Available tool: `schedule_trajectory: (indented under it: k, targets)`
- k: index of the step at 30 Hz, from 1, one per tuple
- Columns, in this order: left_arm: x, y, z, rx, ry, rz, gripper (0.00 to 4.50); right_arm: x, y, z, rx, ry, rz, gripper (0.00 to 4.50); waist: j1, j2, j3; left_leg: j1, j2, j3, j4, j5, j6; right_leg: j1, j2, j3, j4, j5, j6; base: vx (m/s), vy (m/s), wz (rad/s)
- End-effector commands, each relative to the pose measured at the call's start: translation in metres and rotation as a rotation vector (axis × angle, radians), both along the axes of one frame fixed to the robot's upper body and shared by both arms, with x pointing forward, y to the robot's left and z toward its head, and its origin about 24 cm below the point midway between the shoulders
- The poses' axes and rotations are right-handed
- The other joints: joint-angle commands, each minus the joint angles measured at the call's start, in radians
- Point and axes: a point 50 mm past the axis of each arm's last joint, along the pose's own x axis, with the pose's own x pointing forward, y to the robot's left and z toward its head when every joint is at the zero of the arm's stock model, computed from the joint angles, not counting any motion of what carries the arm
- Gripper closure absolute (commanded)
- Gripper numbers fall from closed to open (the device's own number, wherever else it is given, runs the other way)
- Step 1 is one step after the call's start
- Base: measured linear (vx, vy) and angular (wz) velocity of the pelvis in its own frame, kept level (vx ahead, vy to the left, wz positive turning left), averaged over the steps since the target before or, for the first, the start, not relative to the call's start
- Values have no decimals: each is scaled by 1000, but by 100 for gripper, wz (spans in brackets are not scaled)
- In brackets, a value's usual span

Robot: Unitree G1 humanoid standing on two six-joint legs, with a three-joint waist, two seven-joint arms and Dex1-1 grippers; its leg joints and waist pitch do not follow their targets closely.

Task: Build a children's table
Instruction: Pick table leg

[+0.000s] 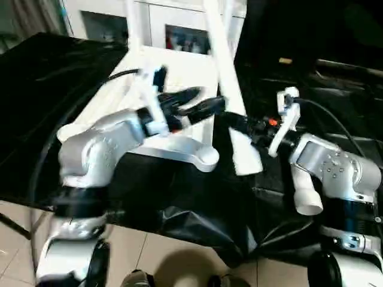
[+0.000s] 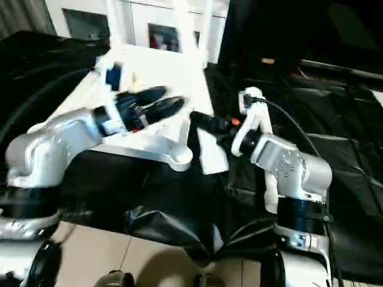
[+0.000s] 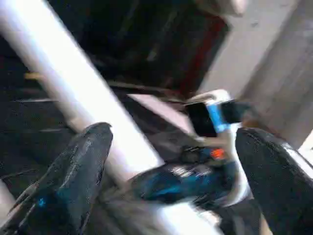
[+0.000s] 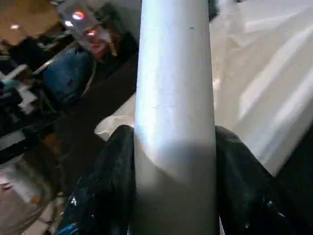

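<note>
Leg (image 1: pixel 224 66), white and tubular, is held tilted just beside the white plastic table top (image 1: pixel 173 78), its flared lower end (image 1: pixel 246 158) in the air above the black sheet (image 1: pixel 36 119) near the top's near corner socket (image 1: pixel 206 158). I read the table top as lying on that sheet, with its round corner socket toward me. A second white leg (image 1: pixel 133 27) rises at the table top's far side.

My right gripper (image 4: pixel 173 196) is clamped on the first leg: in the right wrist view its two black fingers (image 4: pixel 105 186) press against both sides of the tube. In the head views this gripper (image 1: pixel 236 122) meets the leg low down, close to the flared end.

My left gripper (image 1: pixel 194 103) hovers over the table top, beside the same leg, jaws spread wide and holding nothing. In the left wrist view the leg (image 3: pixel 83 93) passes between its parted fingers (image 3: pixel 73 176), touching neither that I can confirm.
</note>
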Motion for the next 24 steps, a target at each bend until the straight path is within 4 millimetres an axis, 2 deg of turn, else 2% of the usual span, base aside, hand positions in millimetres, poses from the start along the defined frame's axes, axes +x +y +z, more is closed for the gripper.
schedule_trajectory:
  k: [1, 3, 4, 6, 8, 9, 10, 12, 13, 14, 15, 16, 17, 18, 19, 20, 21, 22, 24]
  targets:
    - [0, -3, 3, -33, 29, -48, 0, -3, 3, 11, 23, -56, 36, 271, 8, 16, -92, 28, 11, -12, -63, -262, -35, 56, -33, 15, -83, -292, -170, 0, 0, 0]
    - [1, -3, 4, -34, 37, -50, 0, -5, 5, 12, 31, -64, 55, 271, 9, 14, -92, 27, 10, -12, -63, -261, -33, 57, -34, 16, -85, -308, -160, 0, 0, 0]
    - [2, -3, 4, -34, 44, -52, 0, -7, 7, 12, 39, -69, 70, 271, 9, 17, -92, 25, 12, -15, -65, -258, -34, 58, -35, 15, -85, -310, -156, 0, 0, 0]
    - [6, 0, 0, 6, 58, -24, 0, -13, 19, 8, 32, -75, 118, 271, 8, 14, -93, 29, 14, -15, -66, -272, -36, 55, -34, 15, -89, -328, -145, 0, 0, 0]
    - [7, 0, -1, 8, 62, -14, 0, -13, 21, 8, 24, -78, 124, 271, 9, 17, -93, 30, 14, -16, -67, -272, -41, 55, -35, 14, -87, -333, -145, 0, 0, 0]
    - [9, 0, -2, 2, 76, 10, 0, -14, 24, 7, -1, -84, 135, 271, 6, 8, -94, 30, 14, -14, -67, -273, -42, 54, -34, 15, -90, -338, -141, 0, 0, 0]
    - [10, 0, -2, -4, 86, 17, 0, -14, 26, 6, -20, -89, 139, 271, 8, 12, -94, 30, 16, -16, -68, -272, -49, 55, -36, 14, -87, -346, -138, 0, 0, 0]
    - [14, -1, -4, 7, 77, 73, 0, -13, 28, 5, -92, -117, 129, 271, 9, 9, -94, 29, 17, -16, -68, -271, -51, 55, -38, 14, -89, -355, -130, 0, 0, 0]
    - [18, -2, -5, -4, 93, 116, 0, -11, 30, 3, -129, -130, 118, 271, 8, 11, -94, 28, 17, -16, -68, -274, -54, 55, -38, 15, -89, -357, -128, 0, 0, 0]
    - [20, -2, -6, -14, 107, 144, 0, -10, 31, 2, -152, -138, 110, 271, 7, 9, -93, 28, 15, -15, -66, -284, -55, 53, -37, 15, -94, -380, -115, 0, 0, 0]
    - [23, -1, -6, -50, 153, 162, 29, -7, 34, 2, -193, -162, 78, 271, 7, 14, -93, 27, 13, -16, -65, -285, -57, 53, -39, 15, -96, -385, -109, 0, 0, 0]
    - [23, -1, -6, -53, 158, 162, 29, -7, 34, 2, -194, -163, 76, 271, 7, 14, -93, 27, 13, -16, -65, -285, -57, 53, -39, 15, -96, -385, -109, 0, 0, 0]
    - [24, -1, -7, -58, 186, 167, 36, -7, 39, 3, -204, -188, 73, 271, 10, 22, -94, 27, 11, -19, -66, -283, -54, 54, -39, 14, -94, -387, -108, 0, 0, 0]
    - [25, 0, -8, -50, 219, 168, 47, -9, 46, 3, -211, -203, 77, 271, 11, 34, -94, 26, 11, -22, -67, -285, -54, 54, -38, 13, -90, -367, -115, 0, 0, 0]
    - [25, 0, -9, -49, 221, 168, 60, -9, 46, 3, -211, -204, 77, 271, 8, 33, -94, 27, 10, -20, -67, -293, -54, 51, -35, 13, -94, -362, -116, 0, 0, 0]
    - [26, 0, -9, -43, 229, 168, 60, -10, 49, 2, -227, -218, 75, 271, 6, 28, -95, 28, 11, -21, -67, -296, -53, 51, -34, 12, -94, -351, -119, 0, 0, 0]
    - [26, 1, -10, -36, 234, 171, 76, -11, 52, 2, -238, -226, 73, 271, 11, 43, -94, 27, 12, -25, -69, -298, -53, 54, -36, 12, -87, -315, -137, 0, 0, 0]
    - [27, 2, -11, -26, 240, 182, 82, -11, 54, 1, -240, -229, 66, 271, 10, 38, -94, 28, 12, -22, -70, -301, -50, 54, -34, 12, -91, -308, -139, 0, 0, 0]
    - [30, 7, -12, -13, 253, 209, 100, -12, 59, 0, -247, -239, 55, 271, 12, 38, -97, 28, 11, -21, -68, -291, -43, 56, -35, 13, -86, -284, -154, 0, 0, 0]
